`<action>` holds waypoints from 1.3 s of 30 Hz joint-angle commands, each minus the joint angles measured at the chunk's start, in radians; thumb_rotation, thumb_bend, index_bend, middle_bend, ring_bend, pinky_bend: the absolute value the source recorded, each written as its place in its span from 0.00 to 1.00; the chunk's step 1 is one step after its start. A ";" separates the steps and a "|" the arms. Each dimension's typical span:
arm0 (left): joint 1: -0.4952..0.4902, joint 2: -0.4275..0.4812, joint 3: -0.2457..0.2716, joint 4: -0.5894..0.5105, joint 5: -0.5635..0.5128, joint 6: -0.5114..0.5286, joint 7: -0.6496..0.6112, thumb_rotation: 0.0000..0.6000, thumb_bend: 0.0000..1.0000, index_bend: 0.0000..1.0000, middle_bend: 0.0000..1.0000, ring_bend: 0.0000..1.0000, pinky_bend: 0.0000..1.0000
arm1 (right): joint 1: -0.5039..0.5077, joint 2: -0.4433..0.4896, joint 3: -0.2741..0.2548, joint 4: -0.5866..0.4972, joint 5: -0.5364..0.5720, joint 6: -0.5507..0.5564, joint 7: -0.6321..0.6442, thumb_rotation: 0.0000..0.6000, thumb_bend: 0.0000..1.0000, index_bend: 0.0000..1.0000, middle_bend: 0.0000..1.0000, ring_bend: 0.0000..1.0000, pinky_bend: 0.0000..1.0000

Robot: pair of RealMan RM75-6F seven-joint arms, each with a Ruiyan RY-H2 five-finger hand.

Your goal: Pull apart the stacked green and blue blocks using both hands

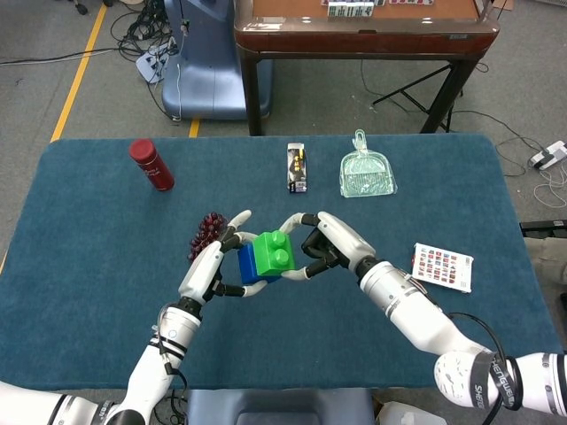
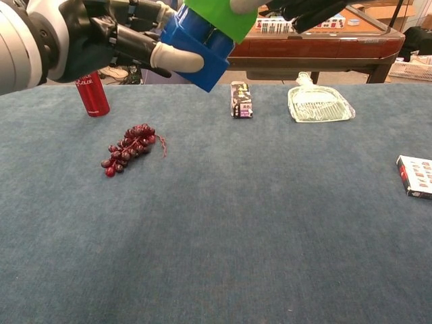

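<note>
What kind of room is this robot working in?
Probably a robotics lab or workshop: loose cables lie on the grey floor, yellow floor tape marks a zone, and assorted test props sit on the blue table.

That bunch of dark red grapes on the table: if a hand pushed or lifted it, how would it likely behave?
The grape bunch looks like many small round berries on a thin stem, so it would probably flex and droop rather than lift as one stiff piece. Lying flat on the cloth-covered table, it seems more apt to drag or bunch up than roll. Its glossy berries may slip between fingers.

Grapes (image 2: 129,147) lie on the counter (image 2: 223,229) seemingly just beside the left hand (image 1: 209,263); the near edge is open.
</note>
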 commanded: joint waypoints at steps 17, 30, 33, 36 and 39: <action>-0.007 -0.002 0.104 0.082 -0.034 -0.011 0.177 1.00 0.39 0.79 0.00 0.00 0.21 | -0.060 -0.063 -0.157 0.084 -0.106 0.139 -0.184 1.00 0.13 0.63 1.00 1.00 1.00; -0.070 -0.096 0.119 0.199 -0.107 0.031 0.391 1.00 0.39 0.57 0.00 0.00 0.21 | -0.034 -0.371 -0.285 0.305 -0.067 0.335 -0.507 1.00 0.13 0.44 1.00 1.00 1.00; -0.078 -0.103 0.112 0.200 -0.129 0.034 0.419 1.00 0.39 0.46 0.00 0.00 0.21 | -0.038 -0.402 -0.283 0.335 -0.069 0.340 -0.528 1.00 0.12 0.22 1.00 1.00 1.00; -0.077 -0.103 0.103 0.194 -0.143 0.036 0.423 1.00 0.37 0.14 0.00 0.00 0.21 | -0.051 -0.417 -0.275 0.347 -0.090 0.351 -0.532 1.00 0.11 0.04 1.00 1.00 1.00; -0.067 -0.095 0.102 0.181 -0.144 0.040 0.418 1.00 0.29 0.00 0.00 0.00 0.21 | -0.071 -0.414 -0.263 0.344 -0.114 0.351 -0.514 1.00 0.06 0.00 1.00 1.00 1.00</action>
